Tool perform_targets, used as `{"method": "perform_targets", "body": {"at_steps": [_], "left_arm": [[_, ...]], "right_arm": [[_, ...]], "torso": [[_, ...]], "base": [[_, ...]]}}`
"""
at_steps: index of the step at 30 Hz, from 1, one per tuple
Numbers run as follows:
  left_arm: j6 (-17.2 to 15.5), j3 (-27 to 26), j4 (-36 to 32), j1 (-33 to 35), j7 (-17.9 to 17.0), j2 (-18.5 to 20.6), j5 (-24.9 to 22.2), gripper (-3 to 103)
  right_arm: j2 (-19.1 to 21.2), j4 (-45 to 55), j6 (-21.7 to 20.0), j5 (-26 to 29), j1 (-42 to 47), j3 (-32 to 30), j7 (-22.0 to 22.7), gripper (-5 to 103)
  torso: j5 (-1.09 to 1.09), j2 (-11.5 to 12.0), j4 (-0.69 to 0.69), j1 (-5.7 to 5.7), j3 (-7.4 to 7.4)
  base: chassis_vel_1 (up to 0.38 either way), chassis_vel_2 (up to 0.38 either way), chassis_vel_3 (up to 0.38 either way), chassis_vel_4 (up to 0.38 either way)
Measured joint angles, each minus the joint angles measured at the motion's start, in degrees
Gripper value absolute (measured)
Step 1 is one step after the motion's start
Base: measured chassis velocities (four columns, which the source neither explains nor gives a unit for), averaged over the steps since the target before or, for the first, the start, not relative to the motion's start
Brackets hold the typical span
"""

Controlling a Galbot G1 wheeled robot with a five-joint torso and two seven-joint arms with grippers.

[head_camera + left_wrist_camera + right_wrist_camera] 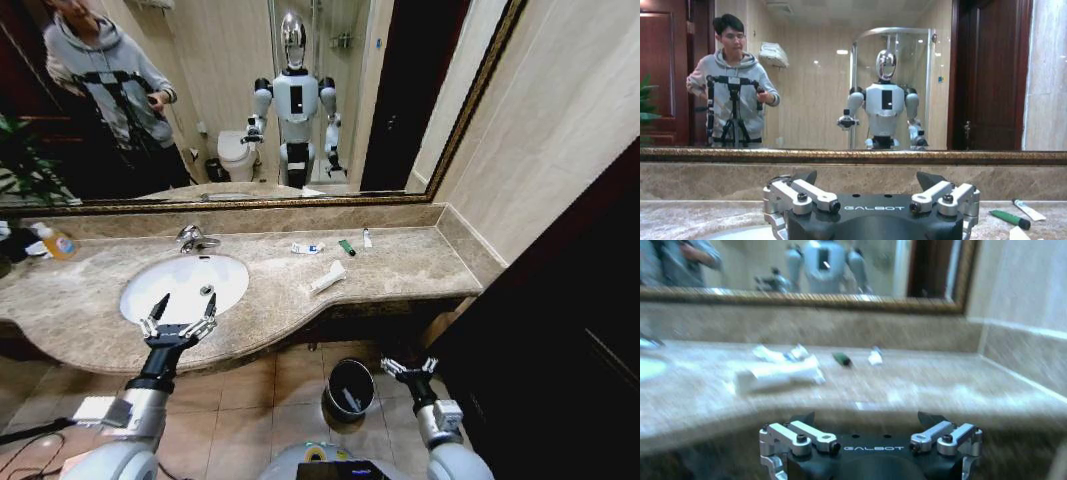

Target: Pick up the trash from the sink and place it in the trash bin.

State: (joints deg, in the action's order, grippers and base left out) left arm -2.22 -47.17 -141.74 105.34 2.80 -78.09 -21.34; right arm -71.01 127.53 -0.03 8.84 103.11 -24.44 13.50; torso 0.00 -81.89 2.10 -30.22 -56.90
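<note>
Spreading wide and holding nothing, the jaws of the left gripper [178,316] are kept over the front rim of the sink [140,290], probably ready for reaching. The right gripper [409,368], also open and empty, is moving low beside the trash bin [350,388]. On the counter [420,265], the white wrapper [328,277] is laid slanting toward the mirror.

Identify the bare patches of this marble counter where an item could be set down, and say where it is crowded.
Bare marble lies right of the small tube, toward the side wall. Crowded: behind and beside the long white wrapper, where the packet and green stick lie. The left gripper hovers over the sink's front rim.
</note>
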Motion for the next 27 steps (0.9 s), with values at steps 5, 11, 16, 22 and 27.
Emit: {"method": "perform_targets", "body": {"at_steps": [5,11,16,22,27], "left_arm": [[0.0,0.0,0.0,0.0,0.0,0.0,0.0,100],[0.0,0.0,0.0,0.0,0.0,0.0,0.0,100],[0.0,0.0,0.0,0.0,0.0,0.0,0.0,100],[0.0,0.0,0.0,0.0,0.0,0.0,0.0,100],[0.0,0.0,0.0,0.0,0.0,0.0,0.0,100]], "right_arm": [[3.0,1.0,-2.6,2.5,-6.4,1.2,-1.5,100],[8.4,-5.6,-7.8,7.4,-25.4,8.3,-3.4,100],[8.6,-11.1,-9.5,7.6,-36.2,15.6,-3.5,100],[5.9,-15.4,-10.5,5.7,-43.7,22.9,-3.5,100],[4.7,-16.5,-11.4,3.6,-44.0,25.2,-3.7,100]], "torso": [[0.0,0.0,0.0,0.0,0.0],[0.0,0.0,0.01,-0.02,-0.01],[-0.01,0.0,0.02,-0.02,-0.01],[0.0,0.0,0.02,-0.02,-0.01],[0.0,0.0,0.01,-0.01,-0.01]], "base": [[0.0,0.0,0.0,0.0],[0.0,0.0,0.0,0.0],[0.0,0.0,0.0,0.0],[0.0,0.0,0.0,0.0],[0.0,0.0,0.0,0.0]]}}
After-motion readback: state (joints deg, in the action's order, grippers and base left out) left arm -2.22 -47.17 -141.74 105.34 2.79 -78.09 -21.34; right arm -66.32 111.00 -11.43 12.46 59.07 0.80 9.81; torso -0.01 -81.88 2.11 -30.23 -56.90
